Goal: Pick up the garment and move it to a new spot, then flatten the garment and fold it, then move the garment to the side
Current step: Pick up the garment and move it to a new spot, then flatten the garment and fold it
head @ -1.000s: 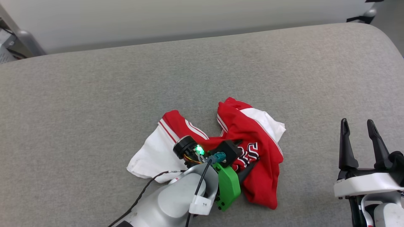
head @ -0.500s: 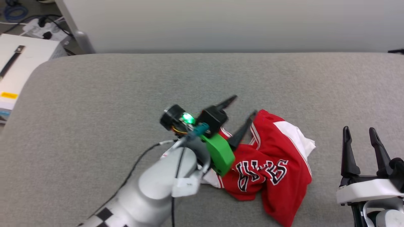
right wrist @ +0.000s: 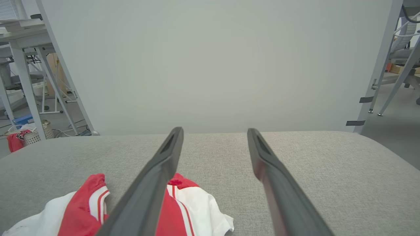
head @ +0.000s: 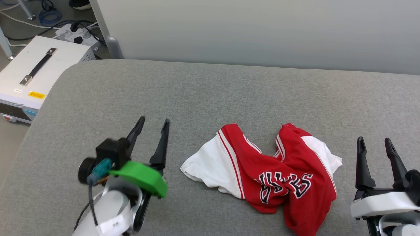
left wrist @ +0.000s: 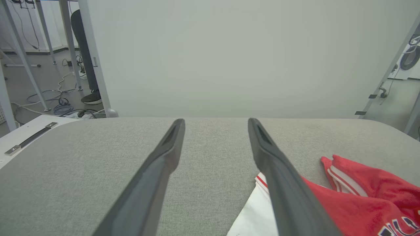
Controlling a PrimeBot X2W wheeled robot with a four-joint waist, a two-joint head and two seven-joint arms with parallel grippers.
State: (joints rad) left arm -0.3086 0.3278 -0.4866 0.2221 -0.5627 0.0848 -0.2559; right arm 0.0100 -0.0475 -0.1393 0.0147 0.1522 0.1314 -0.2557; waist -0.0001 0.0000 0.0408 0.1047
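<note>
The garment [head: 275, 177], a red jersey shirt with white sleeves and black lettering, lies crumpled on the grey padded table [head: 229, 95], right of centre. My left gripper [head: 152, 123] hovers open and empty to the garment's left, apart from it. At the lower right my right gripper [head: 374, 140] stands open and empty, just right of the garment. In the left wrist view the garment [left wrist: 361, 196] lies at the lower right beside that gripper [left wrist: 215, 122]. The right wrist view has the garment [right wrist: 82, 209] at the lower left, partly behind a finger of that gripper [right wrist: 214, 130].
A white box with a black handle [head: 32, 78] stands off the table's left edge, with cables and a power strip [head: 75, 32] on the floor behind it. A pale wall panel [head: 262, 29] runs along the table's far edge. Metal frame legs [right wrist: 377, 75] stand to the right.
My left gripper has let go of the garment and drawn back to its left. The garment lies about as wide as before. The head camera has turned left, shifting the whole picture. My right gripper has moved a little left, nearer the garment.
</note>
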